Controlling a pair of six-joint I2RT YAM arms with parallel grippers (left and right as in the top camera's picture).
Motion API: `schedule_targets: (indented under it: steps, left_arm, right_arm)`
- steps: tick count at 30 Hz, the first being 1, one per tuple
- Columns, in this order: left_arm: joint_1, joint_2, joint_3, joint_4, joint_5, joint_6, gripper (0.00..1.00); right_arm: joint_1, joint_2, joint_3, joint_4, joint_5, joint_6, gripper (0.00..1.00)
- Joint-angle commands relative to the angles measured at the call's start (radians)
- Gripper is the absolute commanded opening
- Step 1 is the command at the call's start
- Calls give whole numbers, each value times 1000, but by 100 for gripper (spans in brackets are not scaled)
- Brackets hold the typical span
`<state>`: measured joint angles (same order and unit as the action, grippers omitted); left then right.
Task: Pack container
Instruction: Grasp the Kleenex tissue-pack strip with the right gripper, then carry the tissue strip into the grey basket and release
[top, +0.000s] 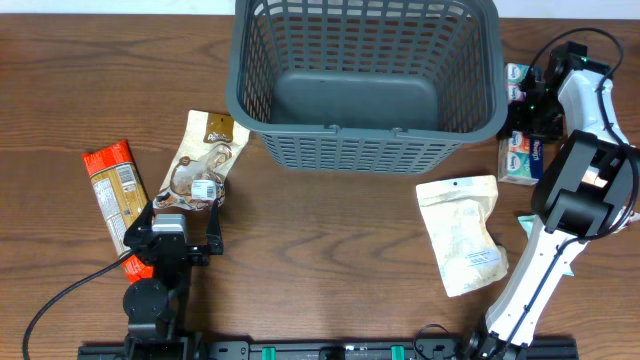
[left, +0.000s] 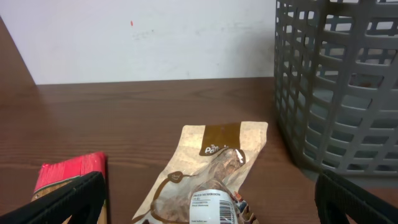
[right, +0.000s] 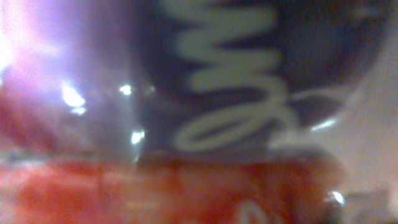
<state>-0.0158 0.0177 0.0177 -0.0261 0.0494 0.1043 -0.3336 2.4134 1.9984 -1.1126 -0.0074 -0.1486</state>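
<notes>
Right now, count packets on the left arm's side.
2: the red packet left of the left gripper, the brown pouch ahead of it near the container. More may be hidden.

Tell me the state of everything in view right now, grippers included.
basket: upright, empty.
left gripper: open, raised, behind the brown pouch.
right gripper: down at the small packets, opening unclear.
brown pouch: lying flat, outside basket.
red packet: lying flat, outside basket.
white pouch: lying flat, outside basket.
</notes>
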Motion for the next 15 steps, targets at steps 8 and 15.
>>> schedule_targets:
  steps: [8, 15]
  left_arm:
    - [-3, -1, -14, -40, -6, -5, 99]
    - [-3, -1, -14, -40, -5, -5, 99]
  right_arm:
    - [3, -2, 2, -21, -62, -1, 1]
    - [7, -134, 124, -42, -61, 14, 1]
